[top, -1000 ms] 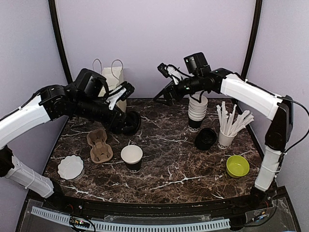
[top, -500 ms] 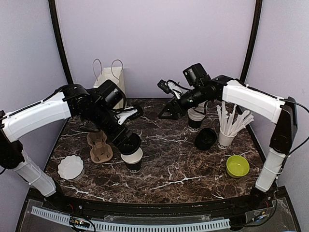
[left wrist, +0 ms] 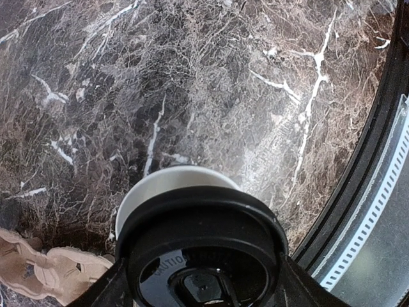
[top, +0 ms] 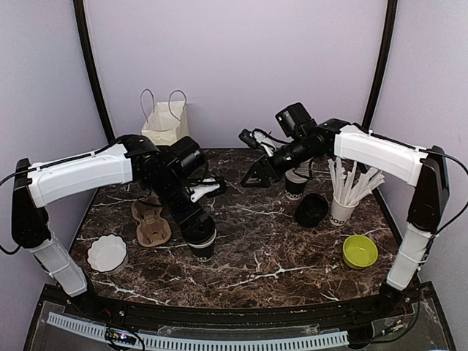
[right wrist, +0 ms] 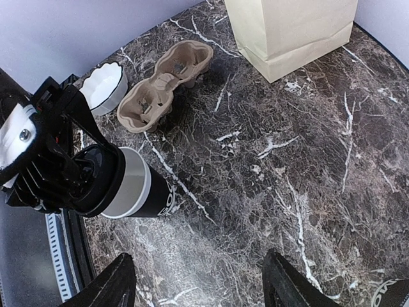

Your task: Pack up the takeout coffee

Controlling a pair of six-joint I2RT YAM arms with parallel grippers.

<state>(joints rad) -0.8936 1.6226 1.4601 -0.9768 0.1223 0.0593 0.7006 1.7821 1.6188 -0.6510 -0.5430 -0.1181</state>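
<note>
Takeout coffee cup (top: 205,251) stands upright close to the near edge of the worktop (top: 292,267), left of its middle. Your left gripper (top: 196,229) is right on top of it, clamped on a black lid (left wrist: 201,256) held at the cup's mouth. From the left wrist you see the white rim showing past the far side of the lid, so the lid sits off-centre; you cannot tell whether any part of it is pressed onto the rim. At about the same depth, a white scalloped dish (top: 107,253) sits by the near left corner and a green bowl (top: 360,251) toward the near right corner, both well apart from the cup. Farther back, the brown pulp carrier (top: 150,221) lies just left of your left gripper, while on the right side the spare lids (top: 312,210) sit beside a cup of white sticks (top: 341,210). Behind those lids stands a stack of paper cups (top: 295,186), partly hidden by your right arm. Your right gripper (top: 251,155) hangs above the far middle of the worktop, its fingers partly open with only marble showing between them. A paper bag (top: 165,123) with handles stands at the far edge, left of centre.
</note>
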